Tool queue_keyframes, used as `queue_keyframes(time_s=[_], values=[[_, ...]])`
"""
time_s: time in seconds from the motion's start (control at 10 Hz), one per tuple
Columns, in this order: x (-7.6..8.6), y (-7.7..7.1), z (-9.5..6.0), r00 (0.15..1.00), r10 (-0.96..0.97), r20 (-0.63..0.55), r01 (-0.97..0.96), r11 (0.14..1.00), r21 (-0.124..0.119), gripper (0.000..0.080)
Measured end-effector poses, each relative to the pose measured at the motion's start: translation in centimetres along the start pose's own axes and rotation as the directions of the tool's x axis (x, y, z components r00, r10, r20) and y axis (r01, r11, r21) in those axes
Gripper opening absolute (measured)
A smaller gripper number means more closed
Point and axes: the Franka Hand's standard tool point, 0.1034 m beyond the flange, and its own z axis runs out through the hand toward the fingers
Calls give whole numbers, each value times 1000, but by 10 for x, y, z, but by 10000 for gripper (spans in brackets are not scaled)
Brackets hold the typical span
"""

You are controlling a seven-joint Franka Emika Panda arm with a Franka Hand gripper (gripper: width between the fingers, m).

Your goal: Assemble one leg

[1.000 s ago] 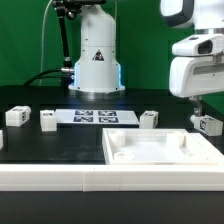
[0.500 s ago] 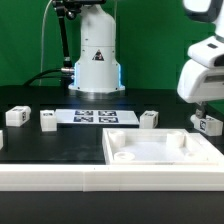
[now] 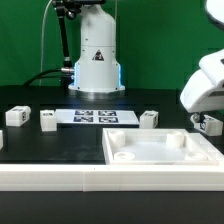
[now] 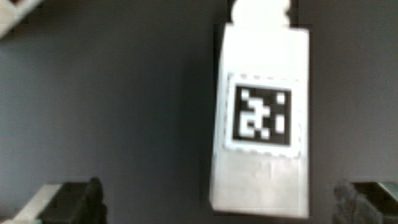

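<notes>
At the exterior view's right edge of the table, my pincer (image 4: 222,203) hangs over the leg (image 3: 210,125). Its fingers (image 4: 71,200) are spread wide on either side and grip nothing, placed, I judge, to straddle the block squarely. The leg sits just beside the far corner of the tabletop (image 3: 160,150), which might crowd one finger, while the marker board (image 3: 95,117) and the spare legs (image 3: 48,120) lie well apart.

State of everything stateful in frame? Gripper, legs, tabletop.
gripper: open, over a leg, not holding it.
leg under gripper: lying flat, tag up, ungrasped.
three other legs: loose, unattached.
tabletop: flat, sockets up, no leg fitted.
</notes>
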Motion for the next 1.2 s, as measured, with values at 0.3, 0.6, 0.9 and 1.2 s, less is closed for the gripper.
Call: queue_keyframes(time_s=[0.3,0.6,0.9,1.2], values=[[0,-1,10,980,29,198,-27,1000,-15,649],[6,-1,16,972,39,231,-37,999,-14,649],[5,-2,25,969,51,241,-47,999,-24,649],[4,-2,27,968,62,243,-54,998,-39,528]])
